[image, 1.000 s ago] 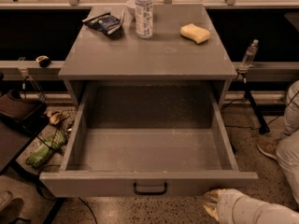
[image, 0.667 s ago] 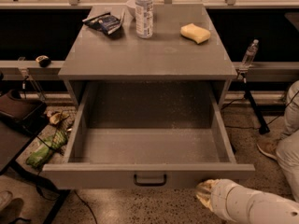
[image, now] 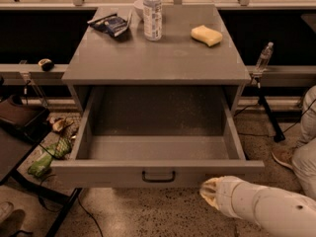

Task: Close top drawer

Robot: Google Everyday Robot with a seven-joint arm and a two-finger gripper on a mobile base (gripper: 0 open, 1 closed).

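Note:
The top drawer [image: 113, 173] of the grey cabinet stands pulled far out, its speckled grey inside empty. Its flat front faces me with a small black bar handle [image: 158, 177] at the centre. My gripper [image: 209, 192] is at the end of the white arm [image: 266, 212] that comes in from the lower right. It sits just below the drawer front's lower edge, right of the handle, close to or touching the front.
On the cabinet top [image: 163, 58] are a water bottle [image: 152, 13], a yellow sponge [image: 207, 35] and a dark snack bag [image: 111, 23]. A person's leg and shoe [image: 296, 147] are at the right. A dark stool [image: 19, 117] and green bags [image: 49, 154] are at the left.
The arm has moved left and up toward the drawer front. The drawer front has slid back a little toward the cabinet.

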